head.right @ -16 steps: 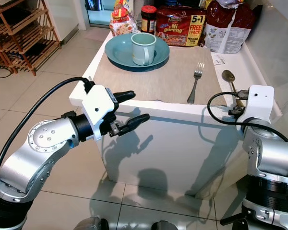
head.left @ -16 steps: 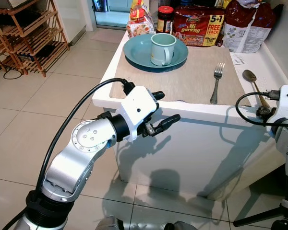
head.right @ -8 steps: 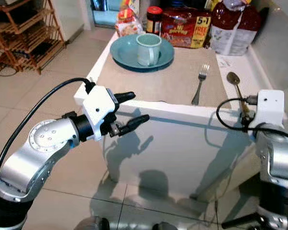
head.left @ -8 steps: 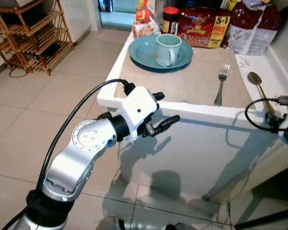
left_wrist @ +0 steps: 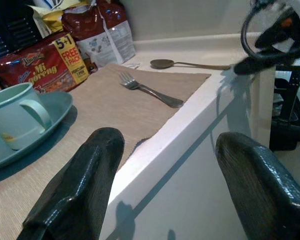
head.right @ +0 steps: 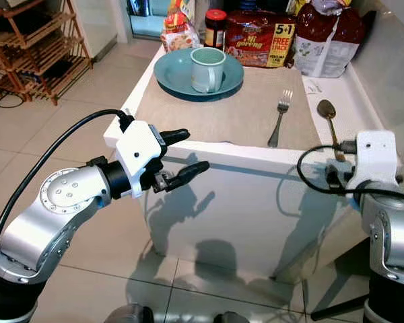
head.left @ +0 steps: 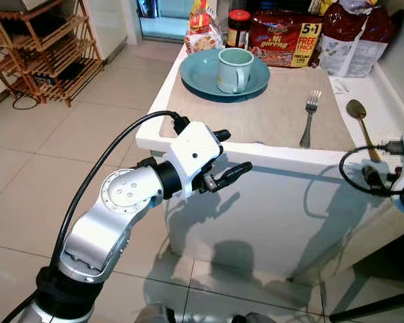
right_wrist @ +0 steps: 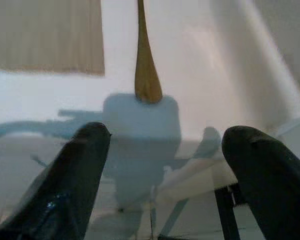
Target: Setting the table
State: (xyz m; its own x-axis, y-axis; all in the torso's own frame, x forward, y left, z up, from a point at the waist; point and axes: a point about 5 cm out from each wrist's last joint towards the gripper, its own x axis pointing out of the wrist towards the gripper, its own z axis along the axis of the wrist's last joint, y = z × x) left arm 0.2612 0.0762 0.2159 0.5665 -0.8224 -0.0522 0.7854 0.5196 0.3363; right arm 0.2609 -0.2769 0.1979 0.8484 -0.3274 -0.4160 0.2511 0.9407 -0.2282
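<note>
We see the spoon [head.right: 328, 118] lying on the bare white worktop [head.right: 337, 94] just right of the beige mat [head.right: 236, 101], bowl away from us, handle toward the near edge. In the right wrist view its brownish handle [right_wrist: 146, 65] ends just short of that edge. The fork [head.right: 279, 118] lies on the mat's right part, tines away from us. At the mat's far left sits a teal plate [head.right: 172, 79] with a pale green mug [head.right: 206, 68] standing upright on it, handle toward us.

Our right gripper [right_wrist: 162, 175] hovers at the near edge in front of the spoon handle, jaws spread wide with nothing between them; the white wrist housing [head.right: 374, 158] sits low beside the worktop's right corner. Our left gripper [head.left: 223, 155] is held out by a bent silver arm [head.left: 114, 215] just before the worktop's left front edge — jaws parted, gripping nothing, pointing along the edge.

Along the back stand a red noodle pack [head.right: 257, 47], a dark jar [head.right: 215, 25], a small snack bag [head.right: 178, 30] and a red-and-white bag [head.right: 326, 37]. A wooden rack [head.right: 34, 50] stands on the tiled floor [head.right: 67, 128] to the left.
</note>
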